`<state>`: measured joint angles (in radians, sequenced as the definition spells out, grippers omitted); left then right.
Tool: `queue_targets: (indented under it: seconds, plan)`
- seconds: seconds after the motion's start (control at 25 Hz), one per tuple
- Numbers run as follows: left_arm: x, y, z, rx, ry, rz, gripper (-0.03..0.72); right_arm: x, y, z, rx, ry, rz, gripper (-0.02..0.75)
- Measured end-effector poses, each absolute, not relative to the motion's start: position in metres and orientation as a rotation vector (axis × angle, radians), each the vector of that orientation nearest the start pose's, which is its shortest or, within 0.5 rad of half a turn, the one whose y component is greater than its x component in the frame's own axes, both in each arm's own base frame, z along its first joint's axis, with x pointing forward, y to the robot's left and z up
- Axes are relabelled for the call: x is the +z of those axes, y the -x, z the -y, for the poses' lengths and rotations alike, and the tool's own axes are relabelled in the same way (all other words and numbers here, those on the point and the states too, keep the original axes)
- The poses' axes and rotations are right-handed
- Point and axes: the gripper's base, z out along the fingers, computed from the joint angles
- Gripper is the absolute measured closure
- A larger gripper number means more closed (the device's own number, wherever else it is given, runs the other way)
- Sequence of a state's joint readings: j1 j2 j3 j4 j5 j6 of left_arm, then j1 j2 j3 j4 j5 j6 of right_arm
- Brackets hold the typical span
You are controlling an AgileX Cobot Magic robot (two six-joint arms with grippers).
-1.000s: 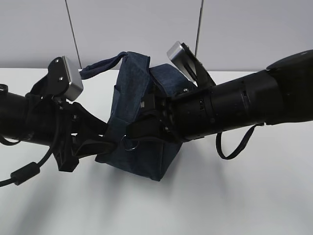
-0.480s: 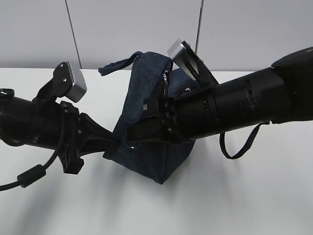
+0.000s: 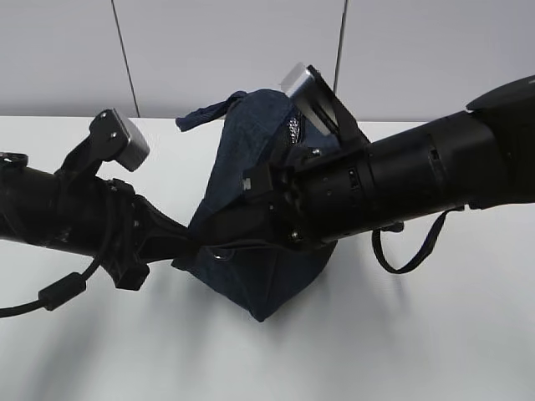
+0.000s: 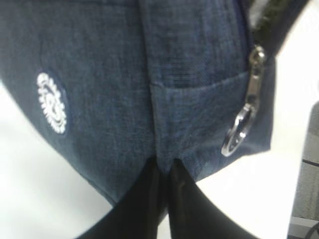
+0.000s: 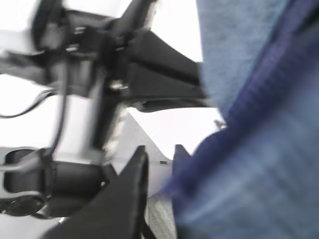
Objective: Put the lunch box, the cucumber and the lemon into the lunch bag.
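A white table (image 3: 401, 351) fills the near part of what we see, smooth and bare in front, with soft grey shadows under the arms. On it, near the middle, sits the lunch bag (image 3: 251, 209), a dark navy denim-like fabric bag, slumped and tilted so that its lower corner points toward us and its top leans back. In the left wrist view we see its woven surface up close, a vertical seam running down the side, a small round white logo (image 4: 51, 103) on the left panel, and a metal zipper pull with a ring (image 4: 242, 122) hanging at the right edge. One loop handle (image 3: 205, 111) sticks out at the top left of the bag, and another dark strap (image 3: 414, 242) hangs off to the right below the right arm.

The left gripper (image 3: 188, 242) reaches in from the left and its jaws are pinched tight on the bag's lower fabric edge; in its own wrist view the two black fingers (image 4: 149, 199) meet with the cloth caught between them. The right gripper (image 3: 251, 219) comes across from the right against the bag's front. Its wrist view is blurred; we see its fingers standing a little apart beside blue fabric, and we cannot tell whether they hold anything.

Behind the table stands a pale grey wall (image 3: 234, 50) of panels split by thin dark vertical lines.
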<state>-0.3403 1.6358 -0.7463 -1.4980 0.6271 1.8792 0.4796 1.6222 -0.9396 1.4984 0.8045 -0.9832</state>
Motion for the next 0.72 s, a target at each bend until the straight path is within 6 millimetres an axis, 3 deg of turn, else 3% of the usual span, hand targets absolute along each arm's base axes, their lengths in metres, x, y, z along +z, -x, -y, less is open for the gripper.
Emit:
queue_targets:
  seconds: [0.08, 0.2, 0.48, 0.72]
  plan:
    - [0.181, -0.262, 0.148, -0.710, -1.083, -2.074, 0.697, 0.244, -0.255, -0.208, 1.425, 0.476, -2.318, 0.486]
    - [0.181, -0.262, 0.148, -0.710, -1.065, -2.088, 0.697, 0.247, -0.253, -0.208, 1.439, 0.488, -2.308, 0.451]
    - [0.184, -0.264, 0.144, -0.655, -1.008, -2.113, 0.697, 0.271, -0.242, -0.203, 1.450, 0.546, -2.218, 0.440]
    - [0.196, -0.262, 0.143, -0.652, -0.974, -2.094, 0.699, 0.277, -0.237, -0.204, 1.511, 0.575, -2.202, 0.458]
